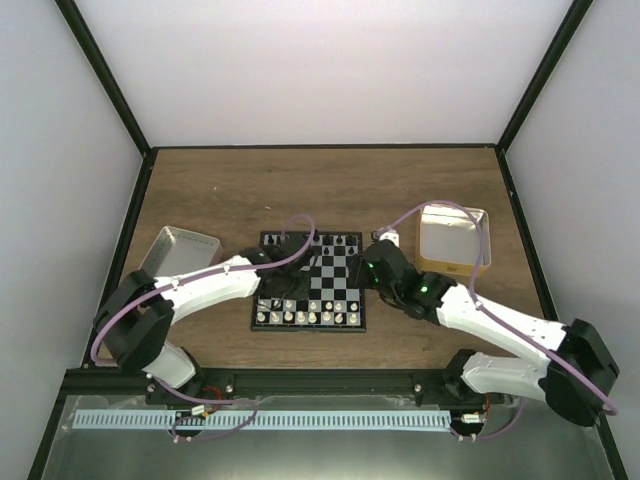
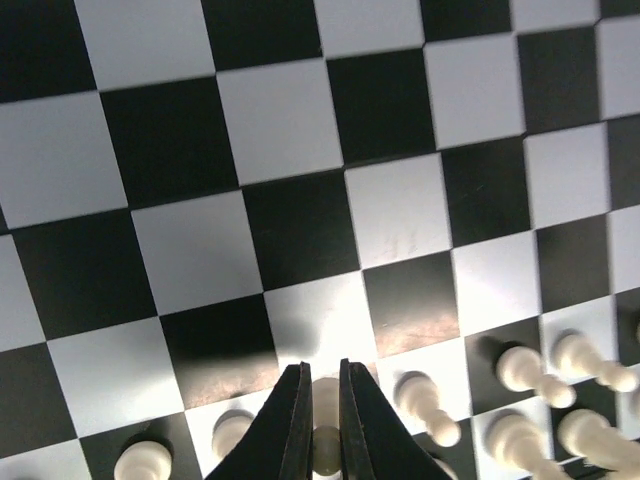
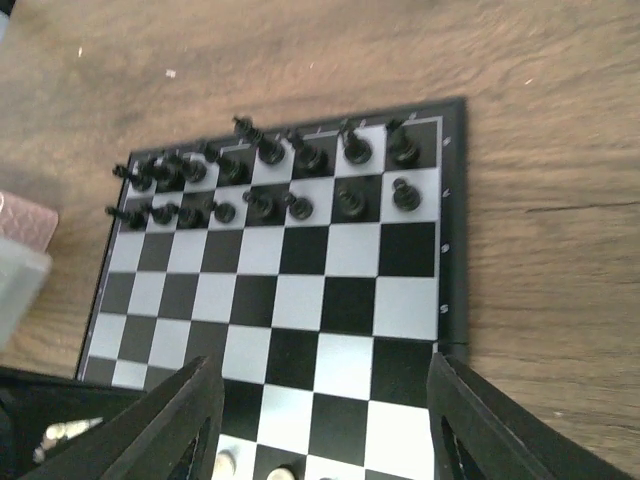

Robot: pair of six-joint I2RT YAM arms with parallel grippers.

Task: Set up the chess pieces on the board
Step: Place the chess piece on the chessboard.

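Observation:
The board (image 1: 325, 275) lies mid-table. Black chess pieces (image 1: 320, 243) fill its two far rows, and white ones (image 1: 310, 312) stand along its near rows. My left gripper (image 1: 292, 292) is low over the board's near left part. In the left wrist view it (image 2: 320, 372) is shut on a white pawn (image 2: 325, 445) standing in the pawn row, with other white pawns (image 2: 425, 400) beside it. My right gripper (image 1: 372, 272) hovers above the board's right side. It (image 3: 320, 400) is open with nothing between its fingers, over bare squares (image 3: 400, 305). The black pieces (image 3: 300, 155) lie beyond it.
A silver tray (image 1: 180, 248) sits left of the board and a gold-rimmed square tin (image 1: 452, 238) to the right. Wood table (image 3: 540, 200) borders the board's right edge. My left arm (image 3: 60, 410) shows dark at the lower left of the right wrist view.

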